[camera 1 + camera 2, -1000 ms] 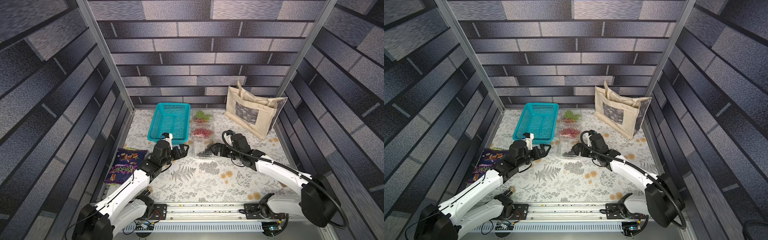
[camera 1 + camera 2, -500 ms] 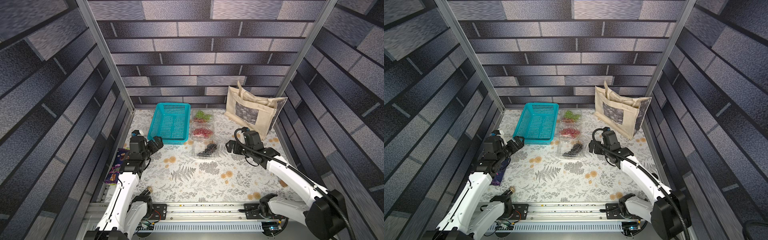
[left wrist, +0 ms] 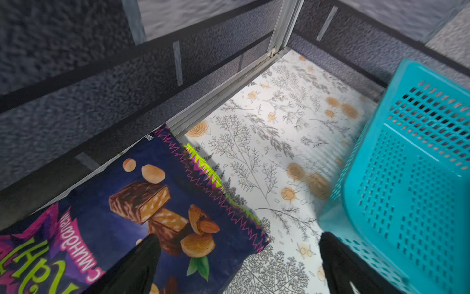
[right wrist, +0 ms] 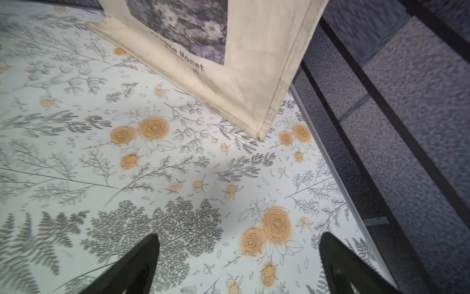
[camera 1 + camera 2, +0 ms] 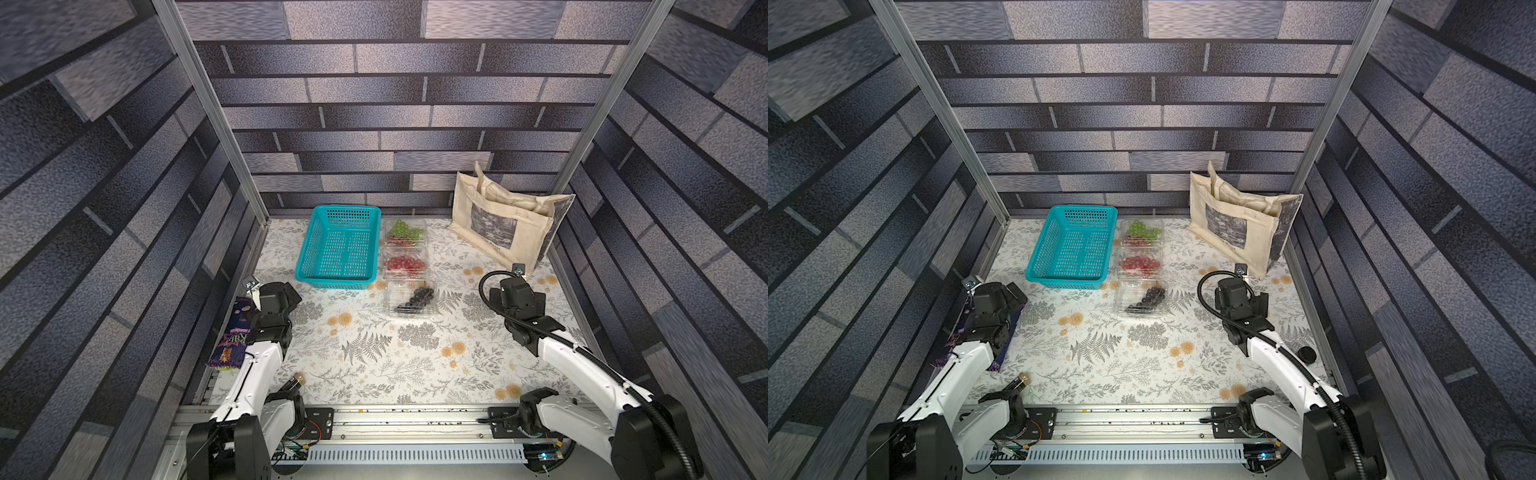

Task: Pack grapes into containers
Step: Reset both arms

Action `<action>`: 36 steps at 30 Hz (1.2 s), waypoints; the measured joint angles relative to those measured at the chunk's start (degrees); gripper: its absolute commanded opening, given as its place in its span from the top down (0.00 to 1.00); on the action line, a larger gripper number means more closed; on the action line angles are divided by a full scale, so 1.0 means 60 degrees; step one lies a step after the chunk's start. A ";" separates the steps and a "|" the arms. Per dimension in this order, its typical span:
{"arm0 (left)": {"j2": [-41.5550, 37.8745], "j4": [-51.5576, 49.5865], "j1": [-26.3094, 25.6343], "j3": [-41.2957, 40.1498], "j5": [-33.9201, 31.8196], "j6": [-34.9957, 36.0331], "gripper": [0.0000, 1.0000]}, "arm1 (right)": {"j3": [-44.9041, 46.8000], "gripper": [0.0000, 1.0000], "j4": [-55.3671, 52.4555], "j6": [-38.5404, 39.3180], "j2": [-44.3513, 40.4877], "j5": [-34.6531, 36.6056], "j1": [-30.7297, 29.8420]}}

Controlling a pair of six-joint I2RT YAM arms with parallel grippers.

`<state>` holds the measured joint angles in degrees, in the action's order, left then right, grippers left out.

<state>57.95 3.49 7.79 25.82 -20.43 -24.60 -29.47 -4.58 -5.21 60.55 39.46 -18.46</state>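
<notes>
Left claw (image 3: 237,238) is spread wide with nothing in it, hanging over the snack bag (image 3: 127,203) at the left edge in both top views. Right claw (image 4: 238,236) is just as wide and empty, over bare table (image 5: 374,353) near the tote (image 5: 498,224) at centre right.

All the grapes (image 5: 405,263) I can find are already in the containers (image 5: 392,291). Those sit in a column mid-frame, touching or nearly so, just right of the basket (image 5: 338,249). The green bunch (image 5: 401,227) is in the top one with some red showing beside it, the red bunch (image 5: 405,263) is in the middle, and the black bunch (image 5: 417,297) is in the lowest. Can't really tell if the lids are snapped shut.

My guess on handling: the grapes are soft and bruise easily, and berries will pop off if squeezed, so go for the stem or cradle loosely. The boxes look thin, light and flexy, and they'd probably skate around or buckle under a hard pinch. I'd take them by the rim or a corner lip.

That table is a flat floral sheet that looks pretty smooth. Brick-print walls close in three sides, and there's lots of open floor in the lower middle.
</notes>
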 measured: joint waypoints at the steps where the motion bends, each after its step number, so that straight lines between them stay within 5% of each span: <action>1: 0.0164 0.0277 0.0033 -0.0066 -0.0080 0.0095 0.00 | 0.0186 0.00 0.0284 0.0138 0.0022 0.0146 0.0000; 8: 0.1712 0.2845 0.0033 -0.0550 -0.0175 0.0670 0.00 | 0.1180 0.00 0.2889 0.0900 0.0532 0.0026 0.0036; 22: 0.3825 0.7854 -0.0237 -0.1577 0.0681 0.1927 0.00 | 0.2011 0.00 0.8313 0.2149 0.3220 -0.2215 0.0605; 36: 0.5308 0.9923 -0.0605 -0.1854 0.1188 0.2685 0.00 | 0.1825 0.00 0.9551 0.1253 0.4608 -0.3679 0.2269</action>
<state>89.80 63.02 4.16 14.70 -13.30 -8.49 -18.52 52.73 2.31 88.20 17.39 -4.84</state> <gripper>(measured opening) 0.999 0.999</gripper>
